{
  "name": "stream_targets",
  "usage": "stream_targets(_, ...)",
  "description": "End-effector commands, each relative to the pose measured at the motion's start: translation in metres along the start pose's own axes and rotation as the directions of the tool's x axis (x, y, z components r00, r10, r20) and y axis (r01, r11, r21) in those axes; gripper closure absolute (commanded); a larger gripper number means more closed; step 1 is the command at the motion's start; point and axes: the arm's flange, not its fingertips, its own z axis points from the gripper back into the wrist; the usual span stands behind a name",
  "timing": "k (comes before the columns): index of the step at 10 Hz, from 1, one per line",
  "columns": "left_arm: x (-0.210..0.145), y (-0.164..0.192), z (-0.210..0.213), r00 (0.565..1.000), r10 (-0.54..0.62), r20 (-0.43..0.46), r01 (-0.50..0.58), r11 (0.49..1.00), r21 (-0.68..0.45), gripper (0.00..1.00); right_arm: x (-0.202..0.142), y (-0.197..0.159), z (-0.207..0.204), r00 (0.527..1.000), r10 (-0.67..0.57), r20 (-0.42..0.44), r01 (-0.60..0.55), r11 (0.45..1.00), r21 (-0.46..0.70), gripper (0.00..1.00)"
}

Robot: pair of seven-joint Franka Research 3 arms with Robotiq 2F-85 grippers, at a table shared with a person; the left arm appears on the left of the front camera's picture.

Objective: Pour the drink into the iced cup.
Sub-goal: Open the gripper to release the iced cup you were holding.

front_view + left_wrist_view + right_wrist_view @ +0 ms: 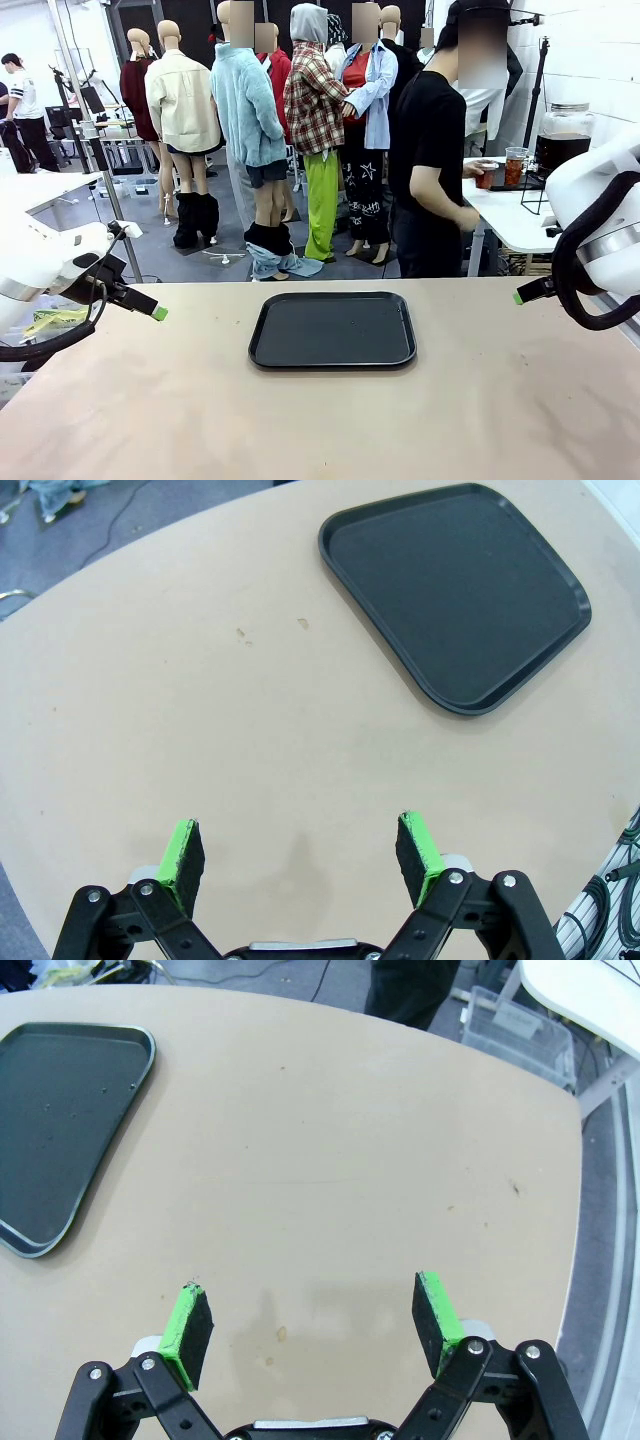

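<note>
The drink (562, 150) is the dark liquid in a large clear dispenser jar on a white side table (510, 215) at the far right. Beside the jar stands a small clear cup (515, 166) with reddish contents. A person in black holds another small cup (486, 178) there. I cannot tell which one is the iced cup. My left gripper (150, 308) (300, 855) hovers open over the left of the tan table, holding nothing. At the right, my right gripper (525, 293) (312, 1325) is likewise open with nothing between its pads.
A black tray (332, 330) (460, 590) (60, 1110) lies bare in the middle of the tan table (200, 420). The person (430, 170) stands beyond the far edge, turned toward the side table. A clear bin (520, 1030) sits on the floor past the table's corner.
</note>
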Motion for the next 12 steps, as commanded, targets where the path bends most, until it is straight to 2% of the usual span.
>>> stream_targets(1,-0.0004,0.0031,0.0017,1.000,-0.003,-0.001,0.003,1.000,0.006,0.00,-0.0036,0.0006,-0.0015,1.000,0.002,0.011,-0.002,1.000,0.003,0.00)
stream_targets(12,-0.0004,0.0031,0.0017,1.000,-0.003,-0.001,0.003,1.000,0.006,0.00,-0.0036,0.0006,-0.0015,1.000,0.002,0.011,-0.002,1.000,0.003,0.00)
